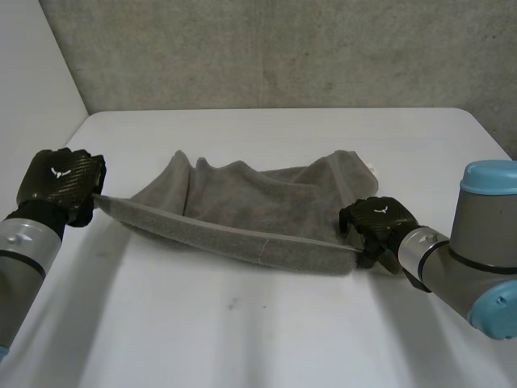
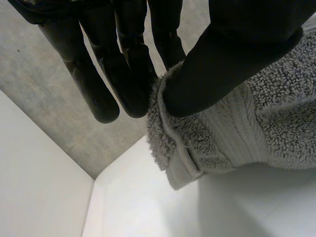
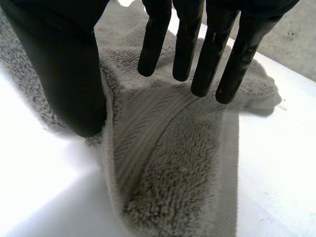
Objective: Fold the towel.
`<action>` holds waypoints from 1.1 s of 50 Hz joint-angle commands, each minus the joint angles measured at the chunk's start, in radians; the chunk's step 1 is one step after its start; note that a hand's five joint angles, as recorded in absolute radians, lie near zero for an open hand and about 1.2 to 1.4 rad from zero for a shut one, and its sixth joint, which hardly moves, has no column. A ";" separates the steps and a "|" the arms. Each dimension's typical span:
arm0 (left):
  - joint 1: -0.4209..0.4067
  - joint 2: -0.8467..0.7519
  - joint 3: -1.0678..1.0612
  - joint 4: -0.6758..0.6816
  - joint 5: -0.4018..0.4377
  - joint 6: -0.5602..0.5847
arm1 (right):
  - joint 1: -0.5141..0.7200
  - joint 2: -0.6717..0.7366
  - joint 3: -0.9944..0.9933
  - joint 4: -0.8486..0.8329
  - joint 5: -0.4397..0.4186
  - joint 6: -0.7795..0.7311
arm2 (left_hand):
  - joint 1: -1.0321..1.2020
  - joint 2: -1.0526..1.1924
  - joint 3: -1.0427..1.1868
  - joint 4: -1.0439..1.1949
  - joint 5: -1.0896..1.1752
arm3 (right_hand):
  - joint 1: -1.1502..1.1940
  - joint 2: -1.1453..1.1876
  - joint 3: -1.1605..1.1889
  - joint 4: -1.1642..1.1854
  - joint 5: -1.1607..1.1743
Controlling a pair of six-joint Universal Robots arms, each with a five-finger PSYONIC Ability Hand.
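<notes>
Pinching one near corner each, the two hands hold the front edge of the towel [image 1: 242, 202] stretched in a straight line between them. That looks like the setup for carrying this edge over to the far side in a first fold. The left hand [image 1: 60, 184] has its thumb pressed down on the corner's woven band, clamping it against straight fingers [image 2: 123, 79], and a short tuft of hem sticks out past the thumb. The right hand [image 1: 378, 222] grips the opposite corner the same way. Its thumb sits against a raised ridge of cloth that runs up towards the palm, and its straight fingers lie over the other side of that ridge. Holding both ends of one edge keeps the hem taut, though sloping down towards the right hand, so I judge the cloth should travel as a flat sheet instead of bunching. The towel itself is grey terry with a looped, nubbly pile, a flatter ribbed band near each end and a stitched hem. Beyond the hands its far part lies on the white worktop [image 1: 242, 323] in soft rumples, with wavy folds along the far edge and a small pale tag at the far corner past the right hand. No fold looks finished yet.
</notes>
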 commanded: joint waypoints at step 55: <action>-0.009 0.248 0.271 -0.549 -0.054 -0.009 | -0.232 -0.497 -0.330 0.526 -0.081 -0.300 | 0.242 0.179 0.181 0.179 0.202 | 0.780 0.825 0.834 0.832 0.829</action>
